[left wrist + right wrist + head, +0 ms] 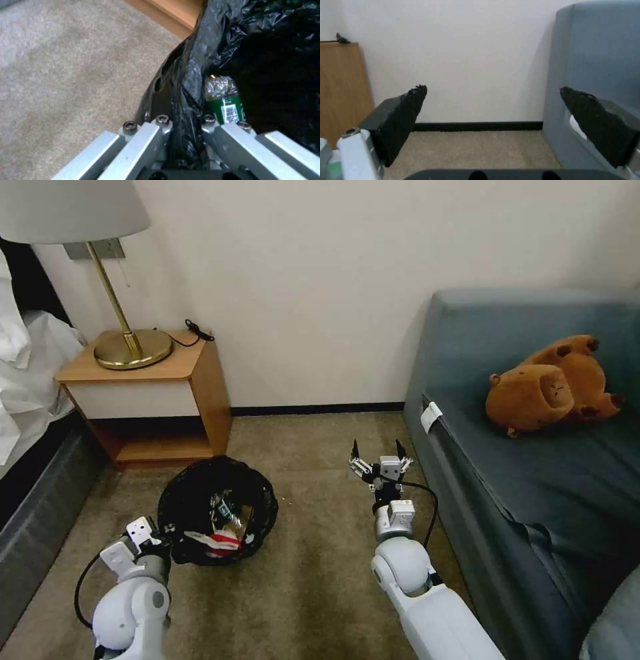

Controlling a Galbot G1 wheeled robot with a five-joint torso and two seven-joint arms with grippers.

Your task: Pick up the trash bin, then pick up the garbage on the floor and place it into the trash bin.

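The trash bin (200, 483), lined with a crinkly black bag, is on the left of the carpet in the head view. My left gripper (165, 535) is shut on its near rim; in the left wrist view the left gripper (185, 123) pinches the black liner (200, 62). Garbage lies inside the bin: a red-and-white carton (217, 543), a clear bottle with a green label (226, 107) and a gold-brown wrapper (241, 517). My right gripper (380, 457) hovers open over bare carpet beside the sofa, its dark pads (403, 122) wide apart with nothing between them.
A wooden nightstand (157, 393) with a brass lamp (130, 347) stands just behind the bin. A bed edge (33, 473) runs along the left. A blue-grey sofa (533, 480) with a brown plush toy (553, 387) fills the right. Carpet (313, 553) lies between them.
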